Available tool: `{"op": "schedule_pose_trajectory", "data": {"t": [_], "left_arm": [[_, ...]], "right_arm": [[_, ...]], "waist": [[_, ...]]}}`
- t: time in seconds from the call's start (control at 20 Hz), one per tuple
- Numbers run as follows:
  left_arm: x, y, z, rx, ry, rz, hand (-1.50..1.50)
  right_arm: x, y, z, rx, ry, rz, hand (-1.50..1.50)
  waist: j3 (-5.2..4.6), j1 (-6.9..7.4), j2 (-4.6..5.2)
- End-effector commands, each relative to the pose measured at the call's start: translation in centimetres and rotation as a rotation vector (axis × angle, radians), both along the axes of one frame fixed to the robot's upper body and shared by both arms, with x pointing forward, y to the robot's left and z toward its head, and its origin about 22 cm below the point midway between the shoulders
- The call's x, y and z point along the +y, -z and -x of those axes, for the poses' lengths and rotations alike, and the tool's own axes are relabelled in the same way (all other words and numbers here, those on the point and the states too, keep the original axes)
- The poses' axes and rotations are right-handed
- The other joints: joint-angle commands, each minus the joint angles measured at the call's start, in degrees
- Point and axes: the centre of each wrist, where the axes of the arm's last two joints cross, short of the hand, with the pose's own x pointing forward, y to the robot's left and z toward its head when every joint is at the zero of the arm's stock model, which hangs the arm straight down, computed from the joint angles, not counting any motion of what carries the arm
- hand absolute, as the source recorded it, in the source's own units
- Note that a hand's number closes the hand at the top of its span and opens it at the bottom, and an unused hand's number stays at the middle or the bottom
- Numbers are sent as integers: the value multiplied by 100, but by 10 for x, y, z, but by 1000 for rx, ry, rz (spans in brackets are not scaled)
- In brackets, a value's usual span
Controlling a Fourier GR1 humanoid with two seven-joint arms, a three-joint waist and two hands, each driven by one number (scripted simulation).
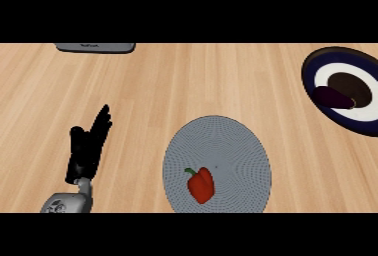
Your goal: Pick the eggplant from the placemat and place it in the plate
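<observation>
The eggplant [333, 97] is seen lying in the plate [336, 116] at the far right of the wooden counter [184, 85]. It is a dark purple body resting on the plate's left side, across the white ring and touching the dark centre. The plate itself is dark blue at the rim and is cut off by the right edge of the view.

The grey round placemat [221, 150] is seen near the middle of the counter, well apart from the plate. A red pepper [201, 184] with a green stem is laid on the near part of the mat, left of its centre.

The left hand [87, 150] is shown at the near left, over bare wood, just beside the mat but not touching it. Its black fingers are held straight and point to the far side, and nothing is held in them. The right hand is not seen.

A grey flat object [96, 47] is partly shown at the far left edge.
</observation>
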Motion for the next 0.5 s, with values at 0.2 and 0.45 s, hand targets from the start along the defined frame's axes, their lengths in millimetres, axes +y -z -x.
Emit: {"op": "schedule_pose_trajectory", "data": {"t": [0.2,0.45], "left_arm": [[3,2,-1,15,10,13,0],[3,-1,-3,-11,13,-4,0]], "right_arm": [[8,34,10,-69,-110,-63,-150],[3,22,7,-47,-51,-6,-150]], "waist": [[-2,-4,-4],[1,73,29]]}}
